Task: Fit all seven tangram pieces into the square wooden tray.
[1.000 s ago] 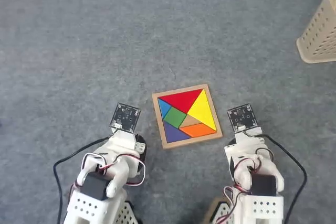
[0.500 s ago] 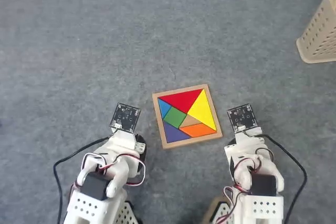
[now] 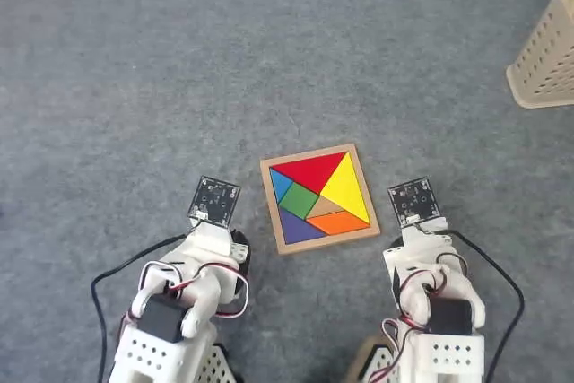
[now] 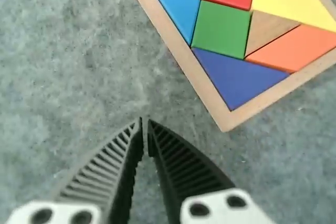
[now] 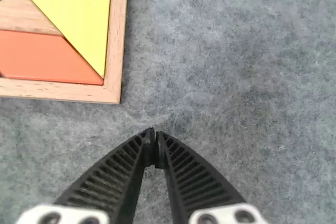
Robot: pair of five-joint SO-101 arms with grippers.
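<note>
My left jaws and my right jaws are both closed on nothing, over the grey table (image 3: 134,87). The square wooden tray (image 3: 273,208) lies on it between them, slightly ahead, with all seven tangram pieces (image 3: 312,172) fitted inside.

Grey felt table (image 3: 134,87) w/ wooden tray (image 3: 274,208), basket (image 3: 547,51) at edge

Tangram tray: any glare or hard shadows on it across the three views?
High view: even light, no glare on the tray. Left wrist view: pieces look matte, faint shadow along the tray's edge, none hard under the left gripper. Right wrist view: grey mat evenly lit around the right gripper.
</note>
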